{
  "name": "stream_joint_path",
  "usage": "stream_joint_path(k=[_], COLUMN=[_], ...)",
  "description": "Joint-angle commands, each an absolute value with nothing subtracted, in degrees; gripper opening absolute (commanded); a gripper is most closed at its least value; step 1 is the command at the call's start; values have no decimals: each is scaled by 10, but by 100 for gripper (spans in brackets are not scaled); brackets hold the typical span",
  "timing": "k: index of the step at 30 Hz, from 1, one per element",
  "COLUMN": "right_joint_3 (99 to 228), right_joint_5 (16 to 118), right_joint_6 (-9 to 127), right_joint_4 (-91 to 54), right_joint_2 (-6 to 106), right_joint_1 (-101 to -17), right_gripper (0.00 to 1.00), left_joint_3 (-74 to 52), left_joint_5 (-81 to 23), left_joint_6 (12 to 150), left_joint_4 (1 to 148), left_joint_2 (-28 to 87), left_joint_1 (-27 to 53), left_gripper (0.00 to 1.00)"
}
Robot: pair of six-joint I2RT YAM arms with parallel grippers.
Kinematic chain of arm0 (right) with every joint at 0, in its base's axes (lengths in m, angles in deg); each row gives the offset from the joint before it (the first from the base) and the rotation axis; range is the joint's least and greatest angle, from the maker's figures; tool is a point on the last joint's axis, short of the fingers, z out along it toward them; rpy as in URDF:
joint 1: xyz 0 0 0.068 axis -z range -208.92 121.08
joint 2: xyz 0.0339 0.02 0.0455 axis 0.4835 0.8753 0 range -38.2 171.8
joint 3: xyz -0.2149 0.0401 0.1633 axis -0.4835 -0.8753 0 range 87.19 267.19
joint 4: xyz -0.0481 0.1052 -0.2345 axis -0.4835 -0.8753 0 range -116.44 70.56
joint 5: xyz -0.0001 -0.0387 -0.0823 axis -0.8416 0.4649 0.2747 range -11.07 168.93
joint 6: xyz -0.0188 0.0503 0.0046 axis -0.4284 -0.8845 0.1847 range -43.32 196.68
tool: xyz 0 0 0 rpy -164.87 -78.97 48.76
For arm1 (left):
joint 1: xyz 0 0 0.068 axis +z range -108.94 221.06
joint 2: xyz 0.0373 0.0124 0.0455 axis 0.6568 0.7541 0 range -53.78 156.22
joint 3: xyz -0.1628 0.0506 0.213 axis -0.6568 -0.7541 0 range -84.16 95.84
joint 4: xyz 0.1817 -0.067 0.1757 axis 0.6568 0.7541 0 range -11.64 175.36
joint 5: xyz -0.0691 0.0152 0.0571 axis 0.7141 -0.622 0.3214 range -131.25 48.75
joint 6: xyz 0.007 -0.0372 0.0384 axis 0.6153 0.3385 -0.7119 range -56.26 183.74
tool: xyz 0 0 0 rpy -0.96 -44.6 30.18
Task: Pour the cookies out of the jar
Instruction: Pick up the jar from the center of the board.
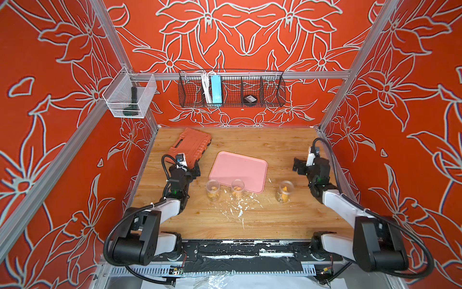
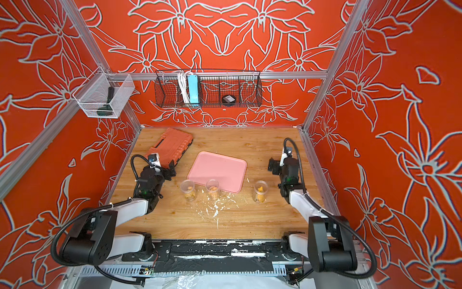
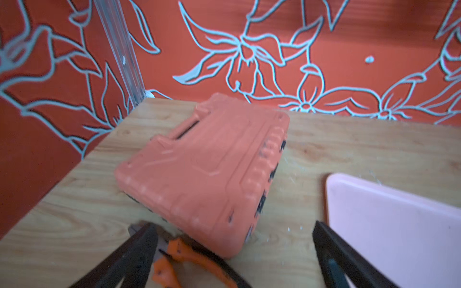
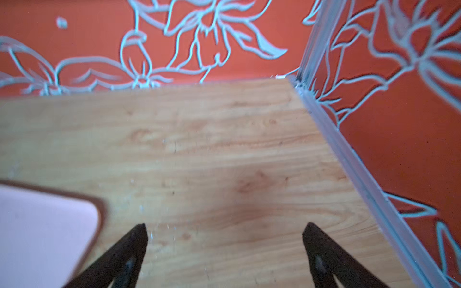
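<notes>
Near the front edge of the pink rectangular plastic tray (image 1: 238,160), three clear plastic jars (image 1: 237,189) are stood upright, yellow-orange cookies (image 1: 237,194) kept inside, presumably for tipping onto it; left gripper (image 3: 234,229) and right gripper (image 4: 224,227) are held wide open, empty

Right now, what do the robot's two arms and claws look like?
Both the left arm and right arm have white shells between chunky black joints, with a small green light near each wrist. A black ribbed cable loops along each. The left claw and right claw have black tapering, pointed fingers.
</notes>
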State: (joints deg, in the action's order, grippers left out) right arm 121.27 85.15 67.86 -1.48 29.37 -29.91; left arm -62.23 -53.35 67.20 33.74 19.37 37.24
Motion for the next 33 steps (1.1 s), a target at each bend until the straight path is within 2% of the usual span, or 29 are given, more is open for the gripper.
stream_joint_path(k=[1,5,11,15,18,23,28,33], right_joint_3=[1279,1280,1371,1440,1469,1470,1471,1457], right_joint_5=[862,727,593,544,566,608,730,765], right_joint_6=[555,526,502,527,551,551,550,544], right_joint_4=[-197,-206,-391,-534,-605,-647,-707,-723], right_joint_2=[247,213,226,250,265,271,276,278], right_joint_1=[-301,-289,-303,-357,-427,-488,-505,-509], right_gripper=[98,98,94,93,93,94,94,95], left_joint_3=[-572,-514,-473,-488,-479,-461,-473,-502], left_joint_5=[-549,-484,-363,-247,-193,-113,-130,-149], left_joint_6=[755,817,911,910,877,818,795,793], left_joint_4=[505,612,733,772,834,905,920,910], left_joint_2=[160,119,48,-9,-26,-23,-64,-123], left_joint_1=[370,369,362,340,316,301,299,299], left_gripper=[98,98,98,98,98,98,98,98])
